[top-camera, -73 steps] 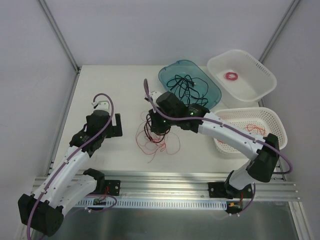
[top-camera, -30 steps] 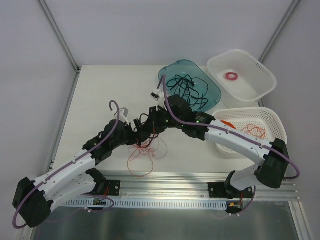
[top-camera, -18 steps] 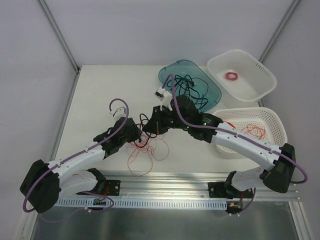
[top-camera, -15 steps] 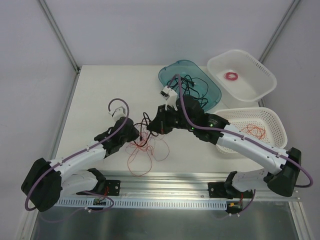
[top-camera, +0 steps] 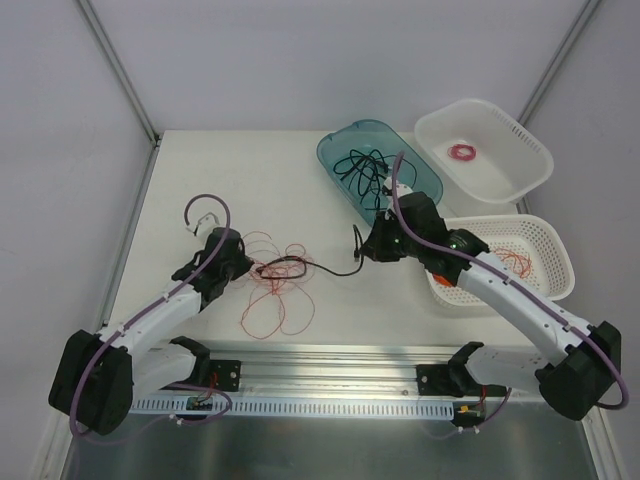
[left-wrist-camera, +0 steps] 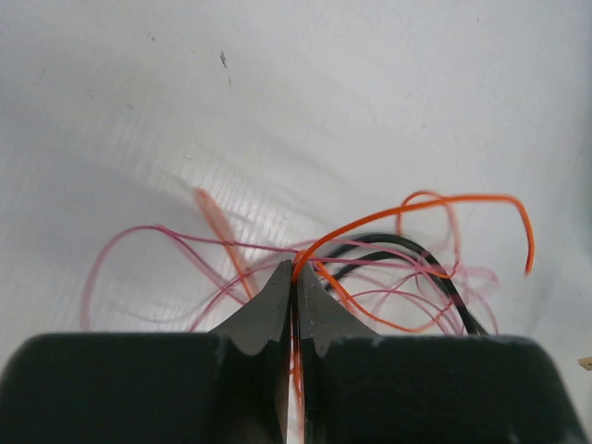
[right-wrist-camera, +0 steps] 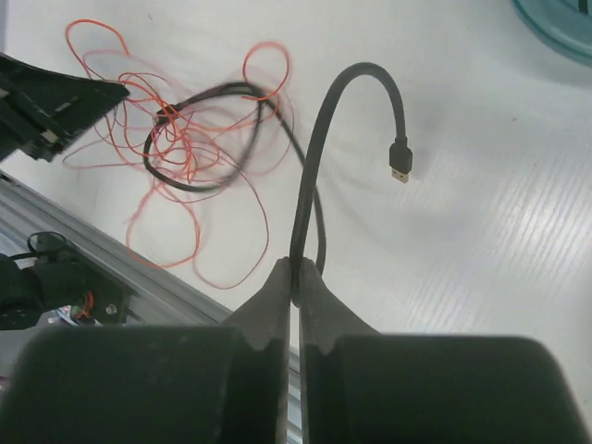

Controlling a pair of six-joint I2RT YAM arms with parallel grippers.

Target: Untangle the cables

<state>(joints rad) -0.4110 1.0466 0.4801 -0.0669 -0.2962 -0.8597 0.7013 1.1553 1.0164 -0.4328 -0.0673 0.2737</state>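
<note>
left gripper [top-camera: 244, 268]: left of centre in the overhead view, low over the table [top-camera: 220, 180]. Jaws pinched tight, and the wrist view shows one bright red strand nipped right at the tips.
right gripper [right-wrist-camera: 296, 270]: clamped on the black cord [top-camera: 310, 266], fingers pressed together, with the cord rising straight out of them at the bottom middle of the wrist view.
black cord: strung across the middle of the overhead view from beside the left gripper over to the right gripper. Its left end makes a loop in among the red wires [top-camera: 272, 295].
plug [right-wrist-camera: 400, 173]: the cord arches over past the right gripper and ends here, small and gold-tipped, right of centre in the right wrist view.
red wires: loose loops spread on the table, below and to the right of the left gripper, threaded through the cord's loop.
teal tray [top-camera: 418, 168]: upper middle, with more black cords [top-camera: 365, 170] lying inside.
upper white basket [top-camera: 530, 150]: top right, a small pink ring [top-camera: 462, 152] on its floor.
lower white basket [top-camera: 556, 262]: right edge, partly under the right arm, with thin red strands [top-camera: 515, 262] inside.
</note>
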